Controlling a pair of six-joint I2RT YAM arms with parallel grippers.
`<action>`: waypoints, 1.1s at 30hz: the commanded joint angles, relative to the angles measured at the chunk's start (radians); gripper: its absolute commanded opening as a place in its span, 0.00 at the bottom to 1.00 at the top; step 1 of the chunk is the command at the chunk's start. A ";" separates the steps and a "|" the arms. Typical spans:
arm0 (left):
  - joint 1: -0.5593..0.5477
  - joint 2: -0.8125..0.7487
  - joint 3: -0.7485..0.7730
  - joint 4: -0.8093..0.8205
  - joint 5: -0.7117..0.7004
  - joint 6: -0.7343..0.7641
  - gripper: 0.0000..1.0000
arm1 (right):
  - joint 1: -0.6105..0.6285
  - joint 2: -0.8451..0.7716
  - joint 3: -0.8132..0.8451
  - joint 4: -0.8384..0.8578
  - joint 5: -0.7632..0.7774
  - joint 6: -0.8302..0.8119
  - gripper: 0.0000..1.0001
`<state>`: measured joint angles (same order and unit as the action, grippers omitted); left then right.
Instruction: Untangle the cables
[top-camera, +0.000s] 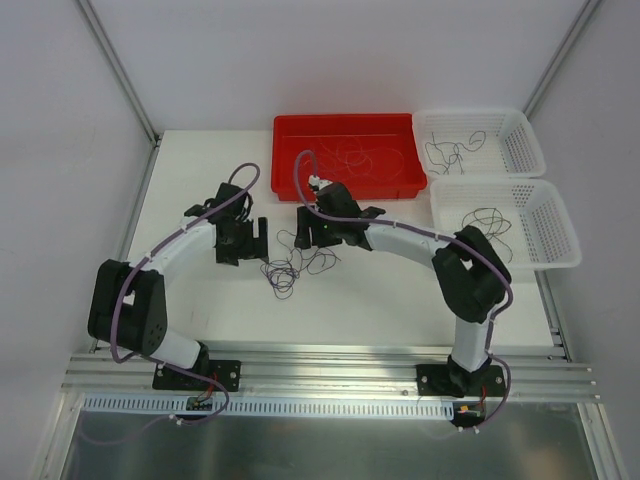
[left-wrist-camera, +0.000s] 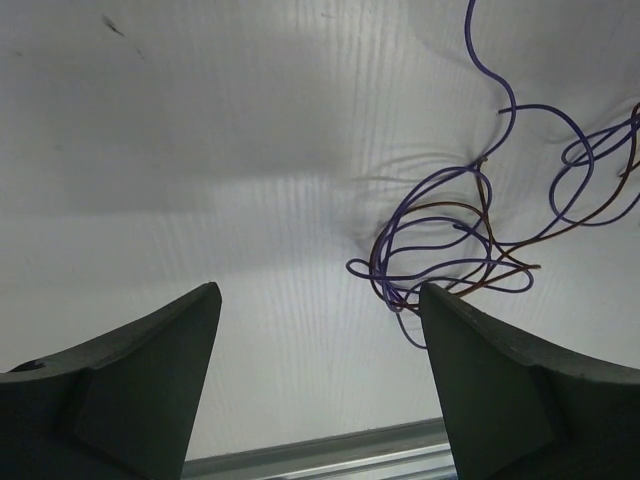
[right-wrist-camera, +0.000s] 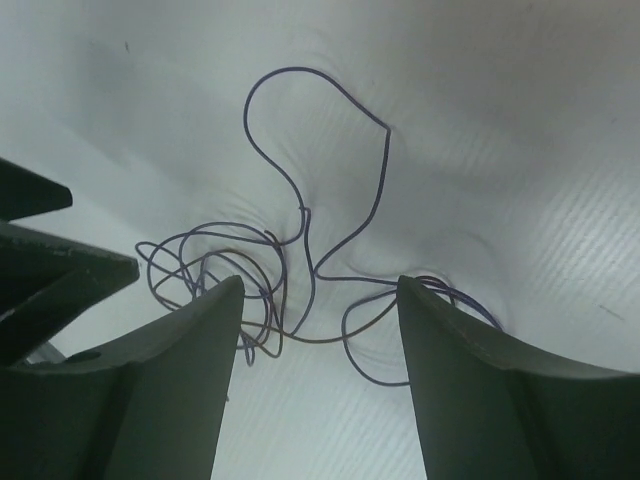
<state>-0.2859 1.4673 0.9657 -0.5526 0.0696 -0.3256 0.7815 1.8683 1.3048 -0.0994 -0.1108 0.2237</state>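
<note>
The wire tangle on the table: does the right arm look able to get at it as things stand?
Probably yes. The right gripper hangs open over the wire tangle, with strands showing between its jaws and nothing over them. The left gripper is off to the side.

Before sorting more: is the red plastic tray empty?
Not empty: thin curly wires lie inside the red plastic tray, top view.

1. The left arm bends inward, and the left claw points right with its jaws spread wide.
2. The right arm reaches left, and the right claw faces it with its jaws apart.
</note>
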 joint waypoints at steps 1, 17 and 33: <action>0.008 0.025 0.018 -0.018 0.120 -0.044 0.79 | 0.015 0.043 0.040 0.066 0.072 0.103 0.65; -0.128 0.080 -0.059 0.002 0.110 -0.216 0.50 | 0.016 0.003 0.041 0.058 0.105 0.066 0.01; -0.136 -0.008 -0.150 0.023 -0.026 -0.306 0.00 | -0.021 -0.682 0.001 -0.270 0.301 -0.164 0.01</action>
<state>-0.4137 1.5139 0.8272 -0.5278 0.1146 -0.5964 0.7853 1.3098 1.3060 -0.2626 0.1287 0.1333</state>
